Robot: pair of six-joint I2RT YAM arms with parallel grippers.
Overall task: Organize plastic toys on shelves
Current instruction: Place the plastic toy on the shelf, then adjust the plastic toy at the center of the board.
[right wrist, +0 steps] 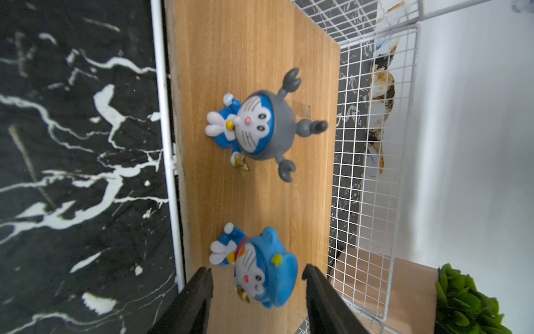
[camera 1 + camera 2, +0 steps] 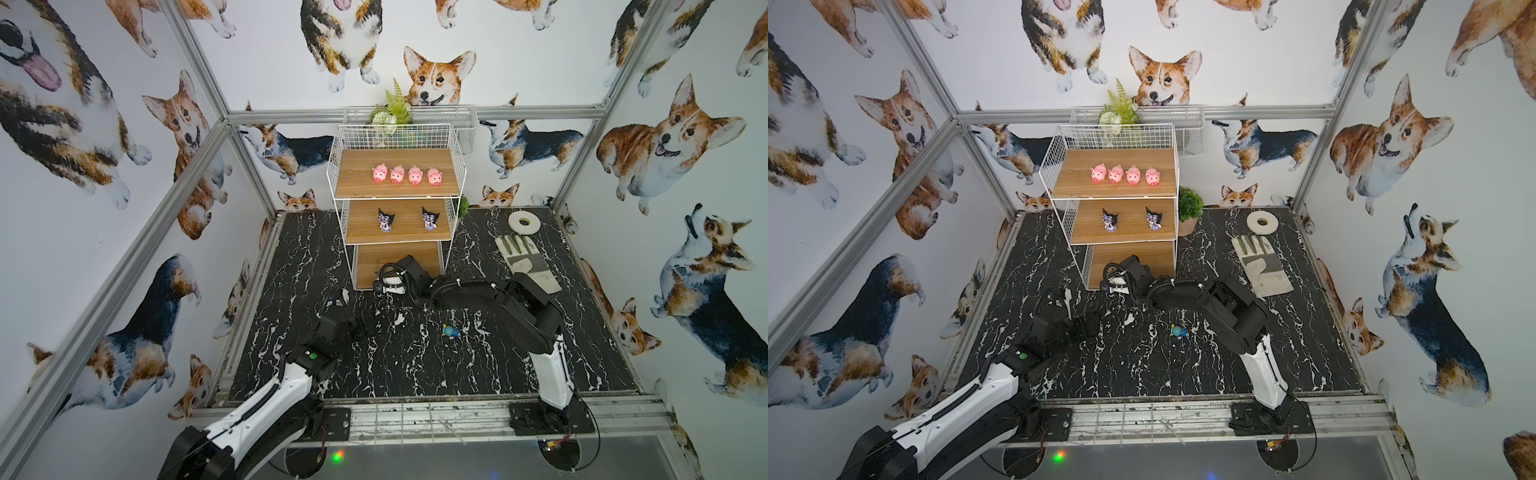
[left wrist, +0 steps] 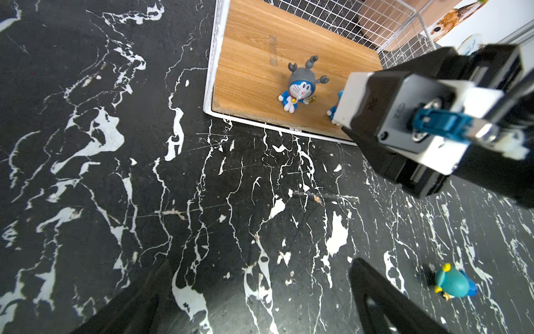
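Note:
Several pink pigs [image 2: 407, 174] line the top shelf [image 2: 357, 183] of the white wire rack. Two black-and-purple figures [image 2: 386, 220] [image 2: 430, 218] stand on the middle shelf [image 2: 407, 232]. On the bottom shelf [image 1: 245, 43] stand a grey-hooded blue figure [image 1: 260, 127] and an all-blue figure [image 1: 260, 269]. My right gripper [image 1: 257, 270] is open around the all-blue figure, with a gap at each finger. Another blue-green figure [image 2: 449, 331] [image 3: 453, 283] lies on the black marble floor. My left gripper [image 3: 261, 264] hangs wide open over bare floor in front of the rack, holding nothing.
A white-and-grey glove [image 2: 525, 262] and a white tape roll [image 2: 523, 222] lie at the back right. A small potted plant [image 2: 1190, 205] stands right of the rack. A wire basket with a fern [image 2: 399, 112] hangs behind. The rack's mesh wall [image 1: 361, 202] is close beside my right fingers.

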